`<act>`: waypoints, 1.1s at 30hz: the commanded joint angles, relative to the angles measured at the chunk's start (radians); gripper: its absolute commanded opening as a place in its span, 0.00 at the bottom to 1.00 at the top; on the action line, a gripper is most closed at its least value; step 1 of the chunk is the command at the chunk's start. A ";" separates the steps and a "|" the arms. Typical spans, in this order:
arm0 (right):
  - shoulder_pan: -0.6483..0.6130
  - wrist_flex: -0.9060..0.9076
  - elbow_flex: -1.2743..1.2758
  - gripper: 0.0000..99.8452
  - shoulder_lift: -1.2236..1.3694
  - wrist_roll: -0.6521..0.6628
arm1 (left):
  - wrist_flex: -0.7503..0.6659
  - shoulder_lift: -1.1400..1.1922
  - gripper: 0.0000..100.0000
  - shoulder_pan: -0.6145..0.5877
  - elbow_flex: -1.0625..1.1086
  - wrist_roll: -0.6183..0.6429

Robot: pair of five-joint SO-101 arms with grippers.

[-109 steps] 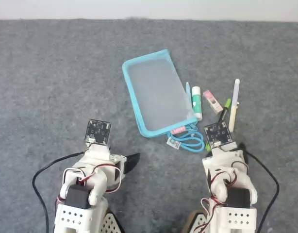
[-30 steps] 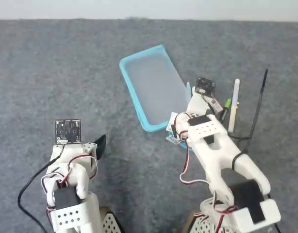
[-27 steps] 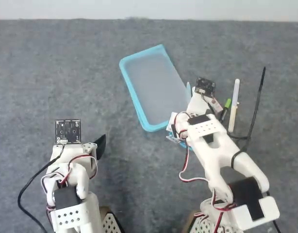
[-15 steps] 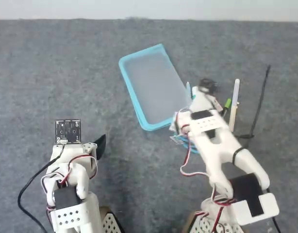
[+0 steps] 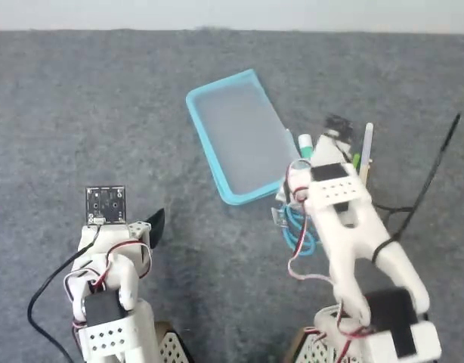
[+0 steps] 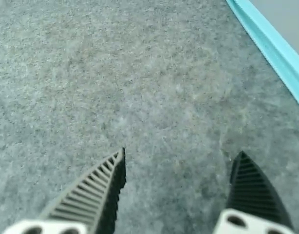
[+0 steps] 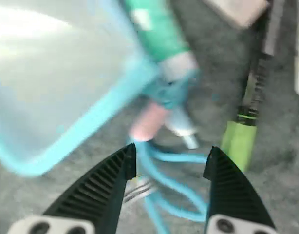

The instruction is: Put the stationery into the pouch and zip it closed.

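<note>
Grey carpet [image 5: 81, 113] bears, nearest, the left gripper [image 6: 182, 153], spread and empty, short of the pouch [image 5: 239, 132]; the right gripper [image 7: 172, 148], also parted and empty, hangs over the blue cord [image 7: 174, 187], with the stationery [image 5: 366, 145] just beyond it, lying lengthwise along the pouch's side, nearer this arm.

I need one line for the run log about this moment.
phase: before first grasp | left pincer: open, over carpet | right pincer: open, above blue cord near pouch corner | stationery: outside pouch

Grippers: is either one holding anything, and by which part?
Nothing. Right gripper is open above the blue zipper cord; left gripper is open over the carpet.
</note>
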 commanded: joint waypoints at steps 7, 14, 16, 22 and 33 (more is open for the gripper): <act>-0.145 -0.200 0.023 0.24 0.033 0.028 | -0.026 -0.015 0.33 0.011 -0.007 -0.015; -0.022 -0.213 0.020 0.24 0.094 0.026 | -0.028 -0.014 0.33 0.011 -0.007 -0.015; -0.018 -0.200 0.020 0.24 0.070 0.026 | -0.028 -0.014 0.33 0.011 -0.007 -0.015; -0.010 -0.209 0.025 0.24 0.054 0.026 | -0.023 -0.014 0.33 0.011 -0.007 -0.015; 0.050 -0.240 0.014 0.19 0.168 0.028 | -0.020 -0.014 0.33 0.009 -0.007 -0.014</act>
